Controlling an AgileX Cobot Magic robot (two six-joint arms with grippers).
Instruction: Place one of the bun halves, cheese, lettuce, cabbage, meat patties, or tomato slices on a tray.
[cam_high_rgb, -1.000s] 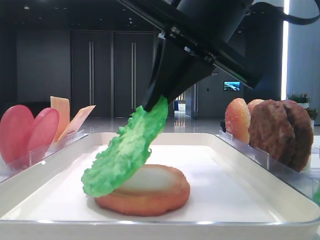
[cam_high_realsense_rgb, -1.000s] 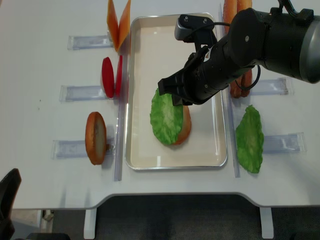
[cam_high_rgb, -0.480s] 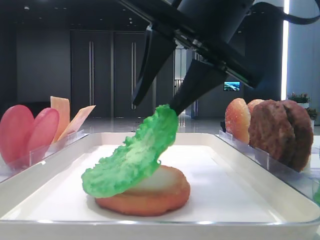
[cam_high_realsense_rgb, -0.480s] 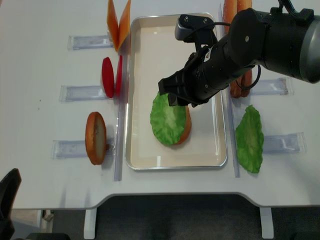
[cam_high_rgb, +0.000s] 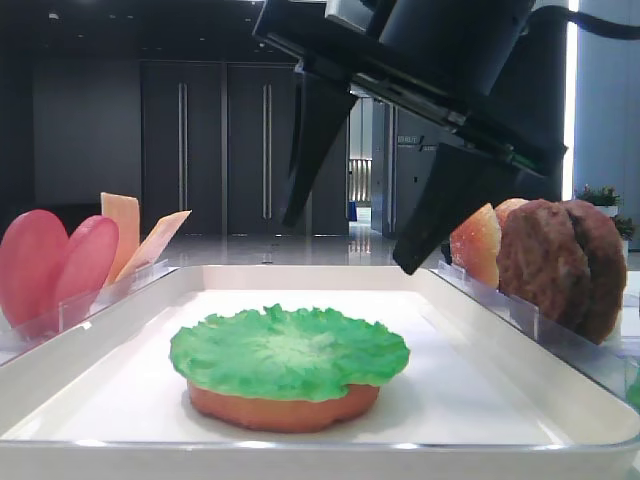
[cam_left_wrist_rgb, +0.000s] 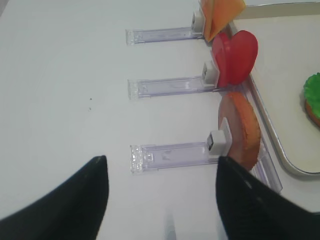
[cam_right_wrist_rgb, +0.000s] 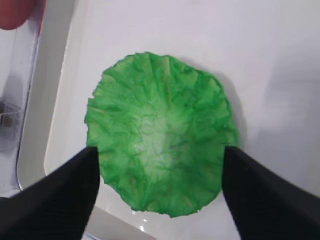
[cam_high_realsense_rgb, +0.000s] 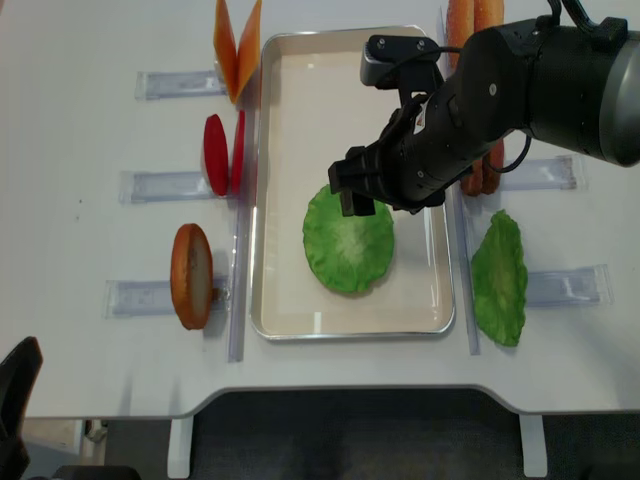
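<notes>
In the high exterior view, your right gripper (cam_high_rgb: 365, 245) hangs above the tray (cam_high_rgb: 500, 390) with both fingers spread wide and nothing between them. The lettuce (cam_high_rgb: 289, 351), pinched by its edge and hanging tilted a second ago, now lies flat on the bun half (cam_high_rgb: 285, 408) in the middle of the tray. Tomato slices (cam_high_rgb: 55, 265) and cheese (cam_high_rgb: 135, 235) stand in a clear holder on the left, meat patties (cam_high_rgb: 560, 265) on the right. Behind is a dim hall with tall dark doors.

Your right wrist camera looks straight down on the lettuce (cam_right_wrist_rgb: 160, 152), ruffled, pale-centred, with a black finger at either side and clear of it.

Your left wrist camera shows the left gripper (cam_left_wrist_rgb: 162, 200) with its fingers apart over the bare white table (cam_left_wrist_rgb: 65, 100), near a second bun half (cam_left_wrist_rgb: 242, 130) standing on edge in a clear holder (cam_left_wrist_rgb: 170, 154).

From overhead, the lettuce (cam_high_realsense_rgb: 348, 250) covers the bun completely — half a second ago the bun's edge still showed. A second green leaf (cam_high_realsense_rgb: 499, 277) lies right of the tray (cam_high_realsense_rgb: 300, 120). No labels or brands are legible.
</notes>
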